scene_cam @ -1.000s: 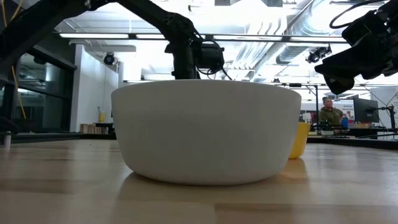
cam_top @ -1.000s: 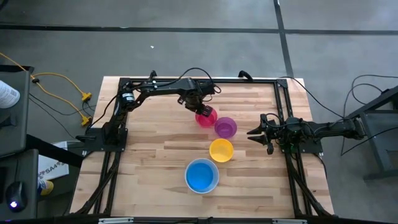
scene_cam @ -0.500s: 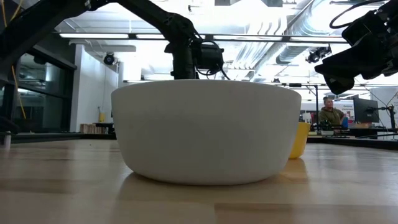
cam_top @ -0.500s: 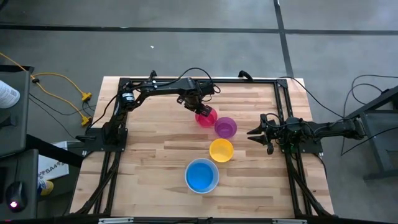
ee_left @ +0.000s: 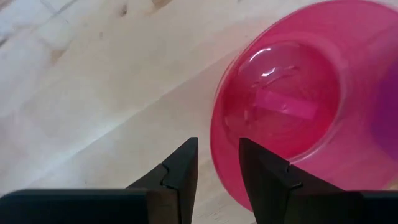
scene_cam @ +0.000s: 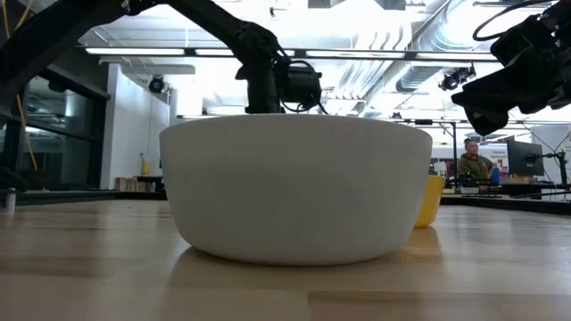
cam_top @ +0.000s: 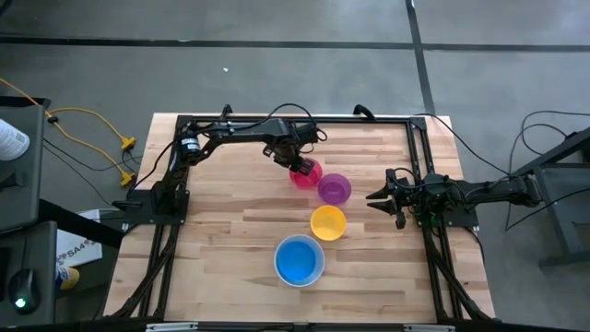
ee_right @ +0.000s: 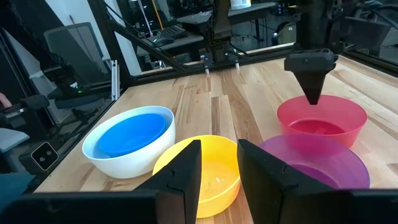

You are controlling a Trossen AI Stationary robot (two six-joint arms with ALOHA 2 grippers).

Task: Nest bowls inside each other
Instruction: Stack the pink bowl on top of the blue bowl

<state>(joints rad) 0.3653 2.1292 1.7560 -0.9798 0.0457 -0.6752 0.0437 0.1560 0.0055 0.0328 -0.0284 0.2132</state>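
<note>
A pink-red bowl [cam_top: 307,174] stands upright on the table past its middle, a purple bowl [cam_top: 335,188] close beside it and a yellow-orange bowl [cam_top: 327,222] nearer. The blue bowl [cam_top: 299,260] sits inside the larger white bowl [cam_top: 279,268] toward the near edge. My left gripper [ee_left: 217,163] points down, open, at the pink-red bowl's far-left rim [ee_left: 215,134]: one finger stands over the inside, the other outside. I see no touch. My right gripper [cam_top: 372,197] waits open at the table's right side.
A black frame [cam_top: 277,120] runs along the table's far, left and right sides. Bare wood [cam_top: 221,231] lies left of the bowls. In the low view the white bowl [scene_cam: 294,187] fills the foreground and hides the pink-red one. A person [scene_cam: 471,165] sits far behind.
</note>
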